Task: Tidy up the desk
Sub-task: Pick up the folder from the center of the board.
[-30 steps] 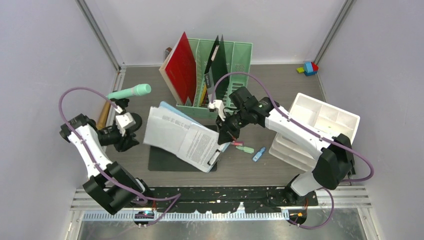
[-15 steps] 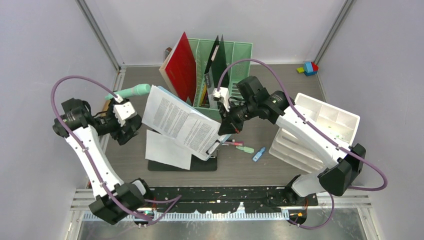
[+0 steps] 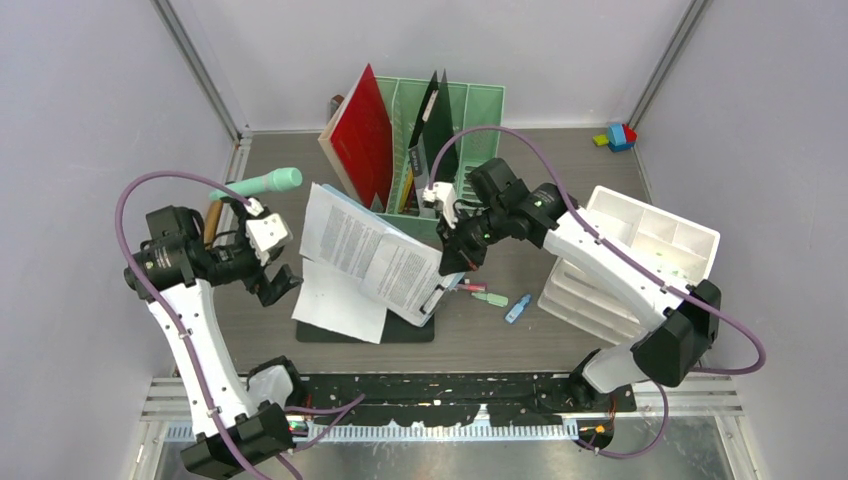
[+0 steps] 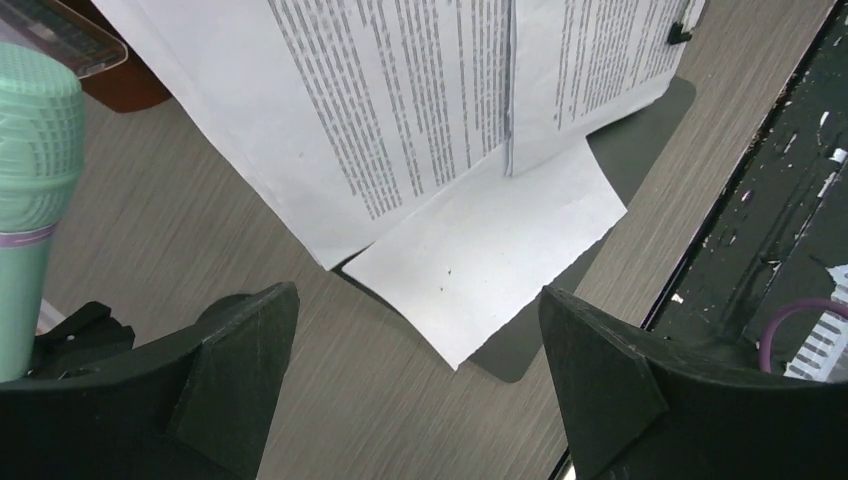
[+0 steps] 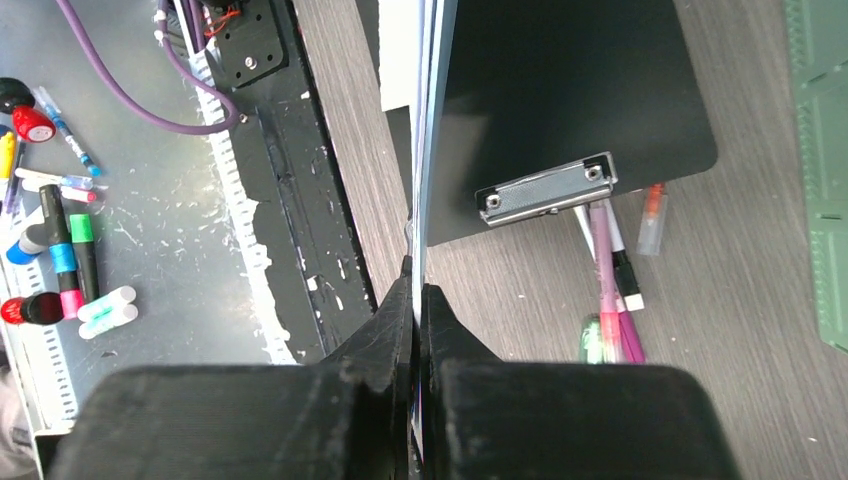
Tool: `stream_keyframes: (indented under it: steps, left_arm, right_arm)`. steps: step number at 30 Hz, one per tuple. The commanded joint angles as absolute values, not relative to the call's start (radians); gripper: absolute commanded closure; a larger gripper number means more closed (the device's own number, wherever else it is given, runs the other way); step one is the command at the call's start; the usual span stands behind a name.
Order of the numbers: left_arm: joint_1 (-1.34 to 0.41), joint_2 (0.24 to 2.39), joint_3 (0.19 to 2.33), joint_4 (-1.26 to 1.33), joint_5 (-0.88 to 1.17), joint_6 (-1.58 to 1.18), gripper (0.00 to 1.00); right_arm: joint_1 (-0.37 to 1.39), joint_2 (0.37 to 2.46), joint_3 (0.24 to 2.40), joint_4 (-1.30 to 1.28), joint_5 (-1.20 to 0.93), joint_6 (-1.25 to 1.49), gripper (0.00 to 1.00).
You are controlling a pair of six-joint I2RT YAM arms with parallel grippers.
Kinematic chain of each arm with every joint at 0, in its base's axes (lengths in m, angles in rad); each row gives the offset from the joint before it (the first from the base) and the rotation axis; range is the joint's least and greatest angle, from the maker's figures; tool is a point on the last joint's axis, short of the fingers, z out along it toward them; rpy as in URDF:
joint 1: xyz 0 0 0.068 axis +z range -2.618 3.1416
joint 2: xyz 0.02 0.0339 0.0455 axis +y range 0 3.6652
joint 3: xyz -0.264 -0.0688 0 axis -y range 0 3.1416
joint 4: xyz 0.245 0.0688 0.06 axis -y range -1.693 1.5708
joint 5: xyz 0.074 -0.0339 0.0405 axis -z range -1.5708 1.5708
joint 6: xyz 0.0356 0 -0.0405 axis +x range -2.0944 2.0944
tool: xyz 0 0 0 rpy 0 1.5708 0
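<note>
Here, the right pincer (image 5: 415, 288) is clenched on a sheaf of printed papers (image 3: 372, 252), tilted above the grey worktop (image 3: 560, 185) spread beneath both arms; the left pincer (image 4: 418, 292) hangs released. Behind, a green file rack (image 3: 482, 105) holds a red folder (image 3: 360, 140) and dark folders (image 3: 437, 122).

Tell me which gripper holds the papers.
The right gripper, shut on the papers' edge; the left gripper hangs open and empty.

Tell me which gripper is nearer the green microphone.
Left. The left gripper is open close beside the microphone; the right gripper, shut on the papers, is far across.
</note>
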State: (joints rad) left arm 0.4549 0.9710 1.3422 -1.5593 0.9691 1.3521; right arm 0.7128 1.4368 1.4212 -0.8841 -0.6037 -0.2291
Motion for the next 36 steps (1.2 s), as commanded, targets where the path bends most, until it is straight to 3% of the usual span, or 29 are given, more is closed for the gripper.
stream_keyframes:
  steps: [1,15,36]
  left_arm:
    - [0.433,0.973,1.329,-1.533,1.002,1.291,0.06]
    - [0.431,0.908,0.979,-1.442,0.732,1.455,0.07]
    - [0.445,1.068,0.678,-0.95,0.34,1.08,0.06]
  right_arm:
    - [0.737,1.457,1.412,-0.839,-0.671,-0.216,0.99]
    - [0.753,1.57,1.419,-0.817,-0.736,-0.186,1.0]
    - [0.753,1.655,1.428,-0.804,-0.745,-0.2,1.0]
